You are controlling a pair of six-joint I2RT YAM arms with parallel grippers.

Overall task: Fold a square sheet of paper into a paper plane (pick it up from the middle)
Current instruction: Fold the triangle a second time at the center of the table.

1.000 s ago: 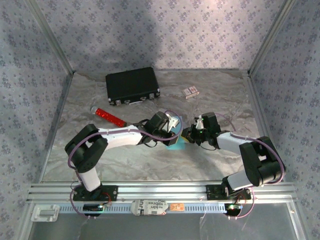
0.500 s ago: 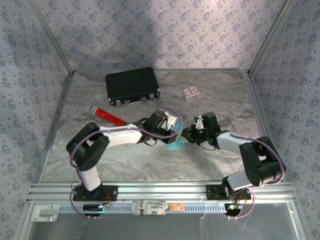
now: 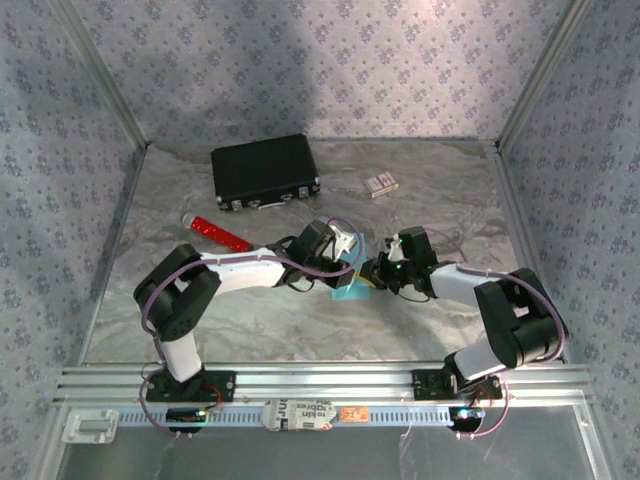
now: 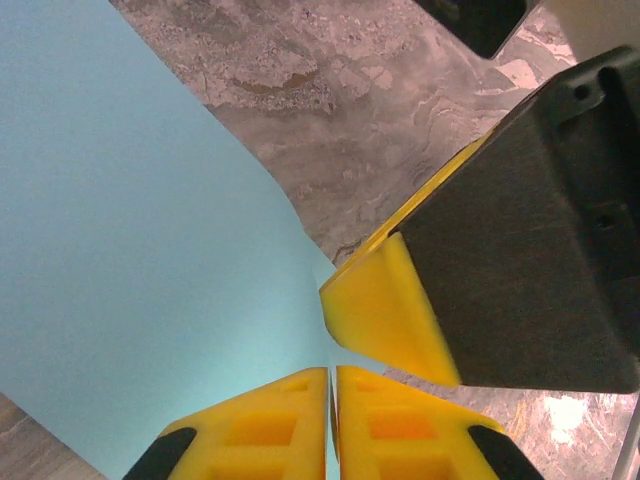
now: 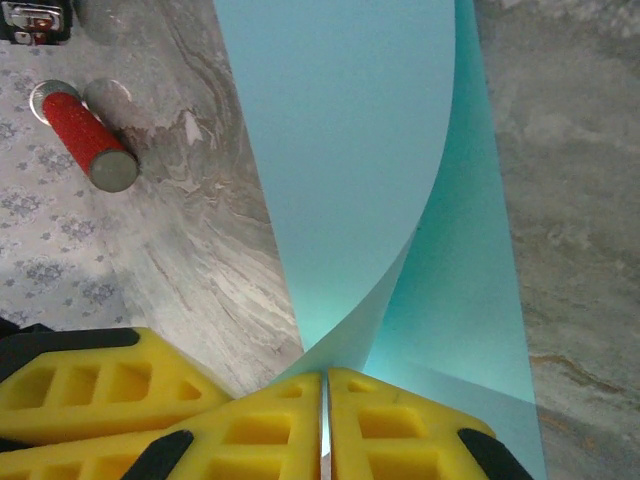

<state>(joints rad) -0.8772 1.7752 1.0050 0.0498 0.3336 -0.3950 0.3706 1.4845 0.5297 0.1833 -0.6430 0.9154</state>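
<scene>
Where the two arms meet at the middle of the surface [image 3: 300,330] in the top view, the left claw [image 3: 346,262] and right claw [image 3: 367,272] sit nearly tip to tip over the square sheet of paper [image 3: 348,291], with the red tube [image 3: 217,232] off to their left. In the left wrist view, the left claw [image 4: 331,420] is pressed together on the sheet's curled edge. In the right wrist view, the right claw [image 5: 324,420] pinches the bowed sheet.

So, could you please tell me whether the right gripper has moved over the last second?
Yes, slightly. In the top view the right gripper has shifted a little to the left, judged against the small box lying on the table behind it.
</scene>
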